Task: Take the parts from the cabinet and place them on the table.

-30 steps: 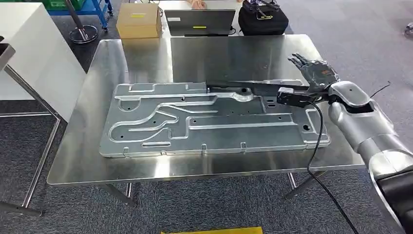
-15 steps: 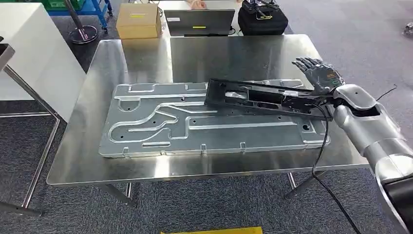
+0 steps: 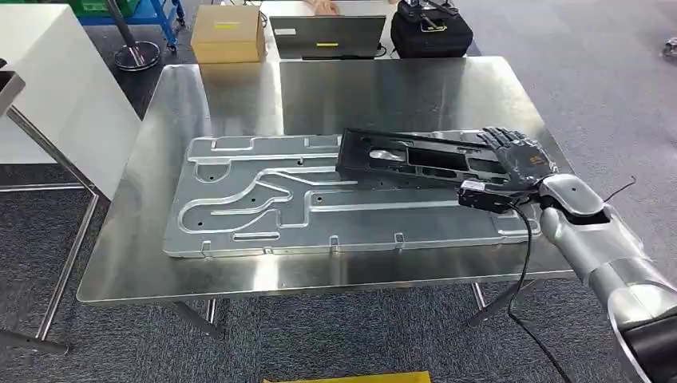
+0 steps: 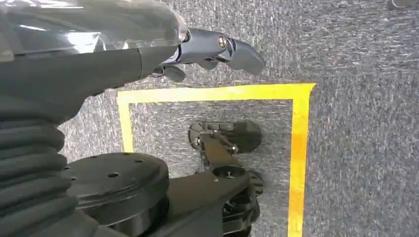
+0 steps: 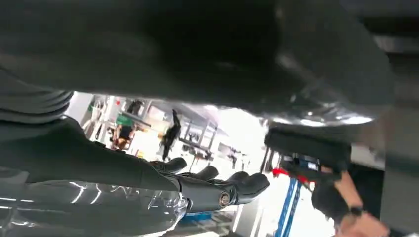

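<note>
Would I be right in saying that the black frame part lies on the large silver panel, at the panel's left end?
Not quite: in the head view the black frame part lies on the large silver panel at its right end, by the right hand.

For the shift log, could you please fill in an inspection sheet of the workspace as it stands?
Surface: steel table, bare at the far end.
Job's things: large grey stamped panel lies flat on the table; black frame part rests across the panel's far right side.
Clutter: nothing seen on the table.
Hands: right hand at the black frame part's right end, grip cannot be told; left hand hangs over the floor, holding nothing.
Cables: black cable droops from the right wrist past the table edge.
Surroundings: cardboard box, laptop, black bag beyond the table; yellow floor tape.
</note>
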Robot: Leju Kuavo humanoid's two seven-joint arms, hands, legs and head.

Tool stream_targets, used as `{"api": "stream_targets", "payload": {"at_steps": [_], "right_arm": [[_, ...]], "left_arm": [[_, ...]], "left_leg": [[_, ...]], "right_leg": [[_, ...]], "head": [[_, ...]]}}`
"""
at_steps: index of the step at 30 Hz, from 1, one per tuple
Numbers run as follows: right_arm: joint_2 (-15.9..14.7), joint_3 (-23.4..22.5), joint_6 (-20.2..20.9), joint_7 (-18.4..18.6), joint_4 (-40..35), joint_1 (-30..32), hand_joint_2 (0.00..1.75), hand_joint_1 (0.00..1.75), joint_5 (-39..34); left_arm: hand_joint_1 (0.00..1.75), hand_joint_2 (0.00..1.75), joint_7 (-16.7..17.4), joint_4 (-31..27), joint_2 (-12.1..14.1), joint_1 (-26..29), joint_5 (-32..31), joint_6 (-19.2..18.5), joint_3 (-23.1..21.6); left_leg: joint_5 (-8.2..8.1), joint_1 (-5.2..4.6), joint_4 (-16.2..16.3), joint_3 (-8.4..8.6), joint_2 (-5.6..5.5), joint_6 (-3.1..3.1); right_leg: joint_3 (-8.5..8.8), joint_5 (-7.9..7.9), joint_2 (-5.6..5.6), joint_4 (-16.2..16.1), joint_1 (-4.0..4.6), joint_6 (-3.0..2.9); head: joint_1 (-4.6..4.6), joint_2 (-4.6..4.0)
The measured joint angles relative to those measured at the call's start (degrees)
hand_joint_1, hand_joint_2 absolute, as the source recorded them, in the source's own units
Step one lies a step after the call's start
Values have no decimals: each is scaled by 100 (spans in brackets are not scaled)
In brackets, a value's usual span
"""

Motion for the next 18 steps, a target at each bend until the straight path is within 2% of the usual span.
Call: {"api": "stream_targets", "payload": {"at_steps": [6, 12, 18], "right_arm": [[55, -188, 44, 22, -24, 138, 0, 0, 125], [72, -542, -28, 120, -288, 641, 0, 0, 323], [120, -734, -20, 151, -461, 898, 0, 0, 507]], "left_arm": [[0, 0, -20, 0, 4, -72, -66, -129, 0], [0, 0, -30, 0, 4, -91, -48, -282, 0], [0, 0, -59, 0, 7, -113, -92, -310, 0]], "left_leg": [[1, 1, 0, 4, -1, 2], [-8, -6, 7, 0, -3, 4], [-37, -45, 29, 0, -2, 56]], "right_leg": [[2, 0, -5, 0, 1, 1], [6, 0, -7, -9, -4, 3], [11, -6, -8, -8, -42, 57]], "head": [[0, 0], [0, 0], [0, 0]]}}
